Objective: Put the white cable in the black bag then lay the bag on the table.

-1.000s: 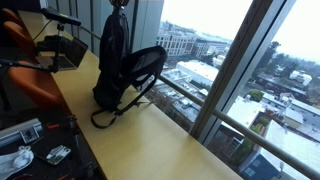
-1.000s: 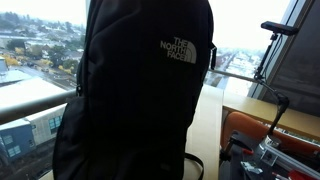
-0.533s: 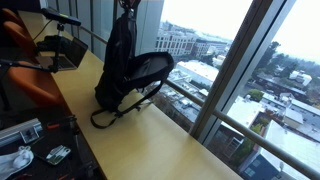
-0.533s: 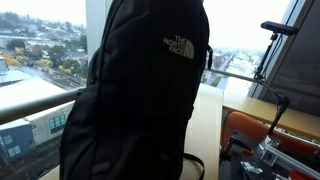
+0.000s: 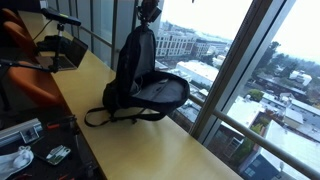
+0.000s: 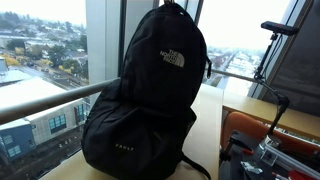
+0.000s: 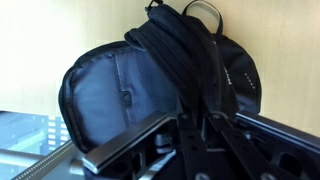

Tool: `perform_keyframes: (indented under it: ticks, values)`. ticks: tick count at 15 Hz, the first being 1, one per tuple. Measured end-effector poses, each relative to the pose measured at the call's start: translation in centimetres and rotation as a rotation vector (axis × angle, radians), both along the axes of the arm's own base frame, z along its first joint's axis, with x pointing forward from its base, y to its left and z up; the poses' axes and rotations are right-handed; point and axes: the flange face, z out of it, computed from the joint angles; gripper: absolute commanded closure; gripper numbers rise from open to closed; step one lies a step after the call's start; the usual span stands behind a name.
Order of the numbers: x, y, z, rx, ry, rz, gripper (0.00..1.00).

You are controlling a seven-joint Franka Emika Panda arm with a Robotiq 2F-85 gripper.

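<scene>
Rounded, soft-fabric black bag (image 6: 145,100), smooth tan wooden table (image 5: 140,148)

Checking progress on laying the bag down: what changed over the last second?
The hand lowered the black bag, so its bottom now slumps on the table with the opened front panel spread out. The hand still seems to grip its top. The orange chair stayed put.

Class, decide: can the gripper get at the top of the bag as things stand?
Likely yes. The gripper sits directly over the top of the bag, and nothing shows between them. The bag stands roughly upright on the table.
</scene>
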Motion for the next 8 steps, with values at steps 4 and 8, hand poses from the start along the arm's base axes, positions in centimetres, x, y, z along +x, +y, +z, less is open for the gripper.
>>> perform_keyframes:
  ticks: [4,8]
  values:
    - [2.2,-5.1,-3.0,0.024,0.028,-0.055,0.97]
    - [4.0,-9.1,-6.7,0.042,0.055,-0.078,0.97]
